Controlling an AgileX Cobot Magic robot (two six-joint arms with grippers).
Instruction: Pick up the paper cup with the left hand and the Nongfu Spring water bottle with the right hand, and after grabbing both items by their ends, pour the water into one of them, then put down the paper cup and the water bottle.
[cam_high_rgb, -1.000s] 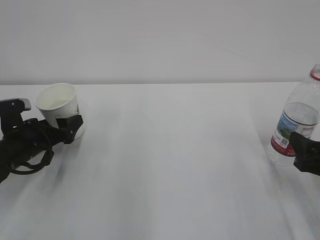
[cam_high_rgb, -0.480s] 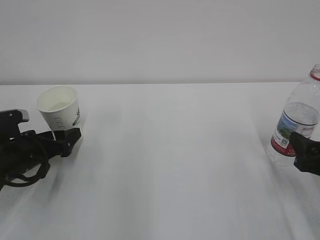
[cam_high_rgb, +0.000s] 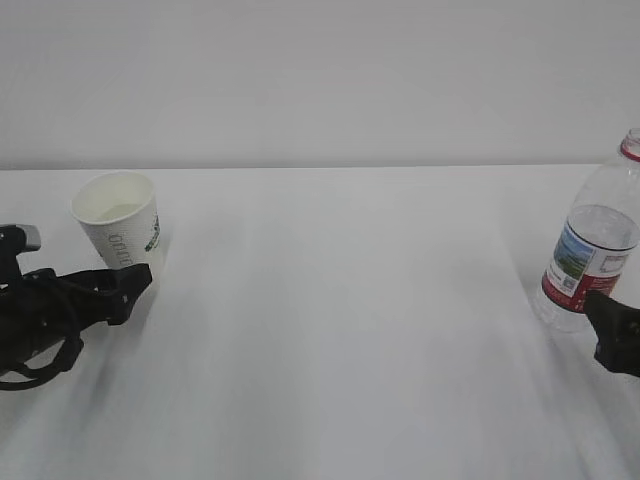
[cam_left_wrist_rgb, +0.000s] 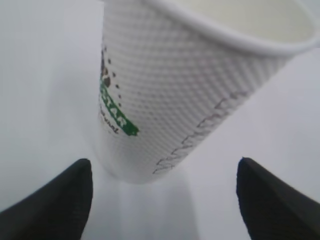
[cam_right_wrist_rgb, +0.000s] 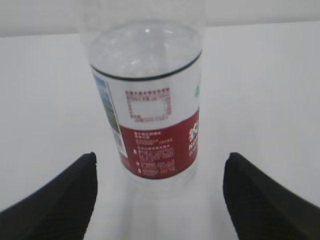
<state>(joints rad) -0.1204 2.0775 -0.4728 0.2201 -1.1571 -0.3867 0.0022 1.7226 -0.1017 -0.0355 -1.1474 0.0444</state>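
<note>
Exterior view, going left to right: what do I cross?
Left gripper → paper cup → bare table → water bottle → right gripper, partly cut off by the frame edge.

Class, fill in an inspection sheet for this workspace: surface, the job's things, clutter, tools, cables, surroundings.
Surface: white table, bare in the middle.
Job's things: paper cup upright at the left; water bottle upright at the right, uncapped, partly filled.
Clutter: nothing seen.
Tools: left tool open, cup between its fingers, untouched; right tool open, bottle ahead, untouched.
Cables: black loop under the left arm.
Surroundings: plain pale wall.
</note>
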